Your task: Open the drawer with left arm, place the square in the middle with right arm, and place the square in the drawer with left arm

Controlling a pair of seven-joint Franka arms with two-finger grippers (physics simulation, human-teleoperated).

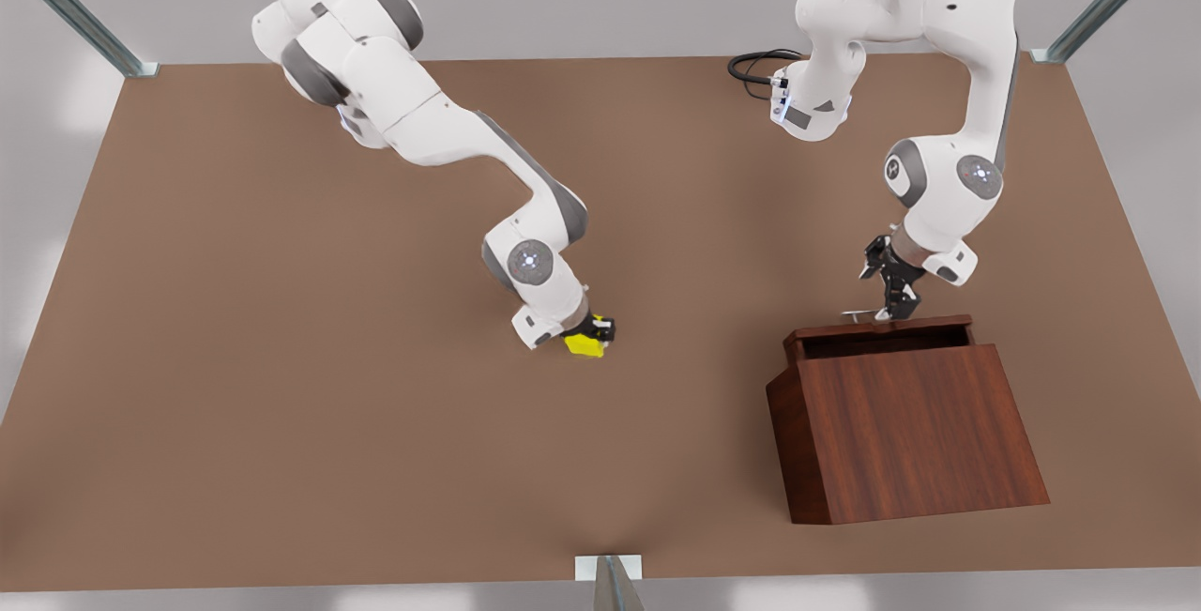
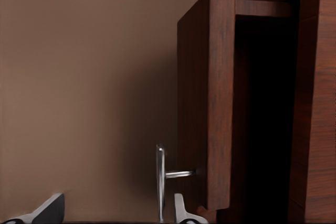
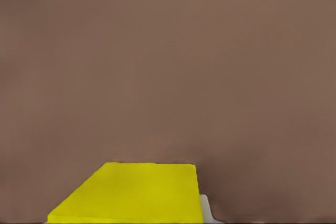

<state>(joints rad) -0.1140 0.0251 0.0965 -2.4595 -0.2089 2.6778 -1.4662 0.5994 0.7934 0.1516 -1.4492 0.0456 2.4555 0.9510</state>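
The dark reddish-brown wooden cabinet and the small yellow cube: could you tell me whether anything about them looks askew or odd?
Nothing stands out. The dark reddish-brown wooden cabinet sits upright, its drawer partly out, the left gripper at its silver bar handle. The right gripper holds the small yellow cube at the table.

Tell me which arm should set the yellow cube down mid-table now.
Right. The right pincer holds the yellow cube just above the bare tabletop near its middle. The left pincer, open, sits at the handle of the part-open drawer.

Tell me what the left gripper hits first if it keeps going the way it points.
Probably the tabletop: the left gripper, open around the drawer's handle, points down past it; depth is uncertain.
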